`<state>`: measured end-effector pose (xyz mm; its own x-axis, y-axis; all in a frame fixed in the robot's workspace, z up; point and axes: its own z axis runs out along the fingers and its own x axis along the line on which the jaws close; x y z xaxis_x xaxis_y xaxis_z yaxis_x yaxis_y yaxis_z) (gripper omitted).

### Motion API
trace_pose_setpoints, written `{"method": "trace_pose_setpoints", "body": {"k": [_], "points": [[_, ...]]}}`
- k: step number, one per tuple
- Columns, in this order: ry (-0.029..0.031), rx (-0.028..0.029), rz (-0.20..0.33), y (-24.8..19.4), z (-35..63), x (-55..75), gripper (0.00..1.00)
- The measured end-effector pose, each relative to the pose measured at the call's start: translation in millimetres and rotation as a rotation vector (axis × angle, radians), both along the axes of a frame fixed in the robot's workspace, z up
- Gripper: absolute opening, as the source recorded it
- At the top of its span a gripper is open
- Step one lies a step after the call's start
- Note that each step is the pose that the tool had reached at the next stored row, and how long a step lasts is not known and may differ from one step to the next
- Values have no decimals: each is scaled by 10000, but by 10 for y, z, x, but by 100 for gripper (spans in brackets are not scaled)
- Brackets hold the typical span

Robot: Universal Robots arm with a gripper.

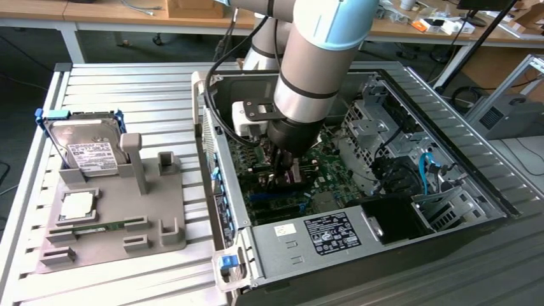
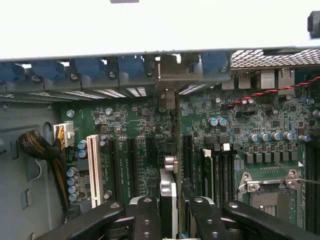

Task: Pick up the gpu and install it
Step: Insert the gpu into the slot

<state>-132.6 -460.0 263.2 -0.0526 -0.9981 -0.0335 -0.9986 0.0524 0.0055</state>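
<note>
On the exterior view's left, the hard drive (image 1: 85, 153) stands in its grey fixture (image 1: 127, 223) on the tabletop (image 1: 127, 83), out of my way. Right of it, inside the open PC case (image 1: 459, 127), my gripper (image 1: 285, 171) is clamped on the gpu (image 2: 168, 190). The card sits edge-down between the fingers (image 2: 146, 220), I judge so that it lines up with the motherboard (image 2: 135, 125) slots just beneath.

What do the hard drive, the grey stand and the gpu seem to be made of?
The hard drive looks like bare silvery metal with a white paper label. The stand is probably matte grey plastic: no shine. The gpu, edge-on, shows a shiny metal-looking part; its board I cannot judge.
</note>
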Motion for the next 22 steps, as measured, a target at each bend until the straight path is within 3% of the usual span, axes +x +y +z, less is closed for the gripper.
{"method": "trace_pose_setpoints", "body": {"k": [22], "points": [[0, 0, 128, 6, -23, 0, 27]]}}
